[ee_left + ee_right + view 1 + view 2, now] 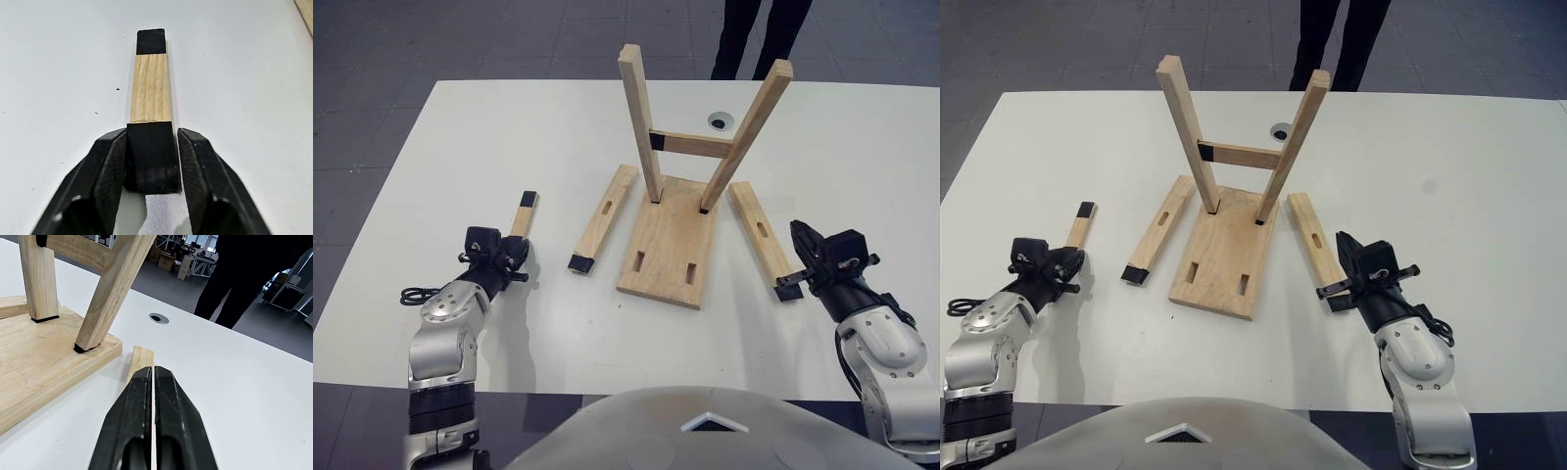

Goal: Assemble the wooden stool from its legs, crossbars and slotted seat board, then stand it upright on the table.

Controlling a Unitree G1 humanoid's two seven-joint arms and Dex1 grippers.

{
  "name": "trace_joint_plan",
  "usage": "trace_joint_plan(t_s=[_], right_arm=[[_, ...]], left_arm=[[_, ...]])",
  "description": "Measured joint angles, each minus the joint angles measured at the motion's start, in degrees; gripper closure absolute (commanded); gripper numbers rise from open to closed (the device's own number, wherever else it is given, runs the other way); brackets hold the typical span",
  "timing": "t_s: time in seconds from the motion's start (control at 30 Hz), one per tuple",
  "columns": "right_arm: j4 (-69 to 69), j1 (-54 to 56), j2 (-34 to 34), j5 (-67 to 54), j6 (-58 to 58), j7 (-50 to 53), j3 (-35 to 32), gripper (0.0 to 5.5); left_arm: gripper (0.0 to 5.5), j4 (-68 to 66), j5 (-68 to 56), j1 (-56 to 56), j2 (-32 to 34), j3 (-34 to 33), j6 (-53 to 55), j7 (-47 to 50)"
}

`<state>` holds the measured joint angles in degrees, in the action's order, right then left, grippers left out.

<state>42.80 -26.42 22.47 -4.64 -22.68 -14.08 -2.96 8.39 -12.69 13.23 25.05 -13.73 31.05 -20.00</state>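
Your left gripper (517, 255) pinches one loose crossbar (523, 214) near the table's (460, 147) left edge. Right gripper (154, 370): pressed together, over one of two flat legs (603, 217) (763, 238). Two upright legs (641, 122) (747, 132) and one fitted crossbar (693, 145) stand in the one board (661, 250).

No writing to read.
No word, number, label or sign could be read on the seat board (661, 245), on the short bar (151, 85) or on the table (489, 127). A small pale mark on the black housing (1026, 253) at the left wrist was too small to make out.
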Motion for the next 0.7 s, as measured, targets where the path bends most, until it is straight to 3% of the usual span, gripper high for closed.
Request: trace_joint_plan(t_s=[0.3,0.43,0.7], right_arm=[[1.86,0.13,-2.13,-1.38,0.04,0.13,-1.56,5.4],[2.15,0.66,-3.65,-5.85,-0.45,-0.68,-2.75,5.4],[2.59,1.56,-4.01,-17.32,-4.46,-4.69,-3.1,5.4]], left_arm=[[4.19,-0.76,1.84,-0.83,0.69,0.71,-0.5,1.65],[4.19,2.28,1.2,1.05,-1.89,-0.43,-3.55,2.53],[4.19,14.92,4.96,2.0,-6.93,-2.45,-28.6,6.85]])
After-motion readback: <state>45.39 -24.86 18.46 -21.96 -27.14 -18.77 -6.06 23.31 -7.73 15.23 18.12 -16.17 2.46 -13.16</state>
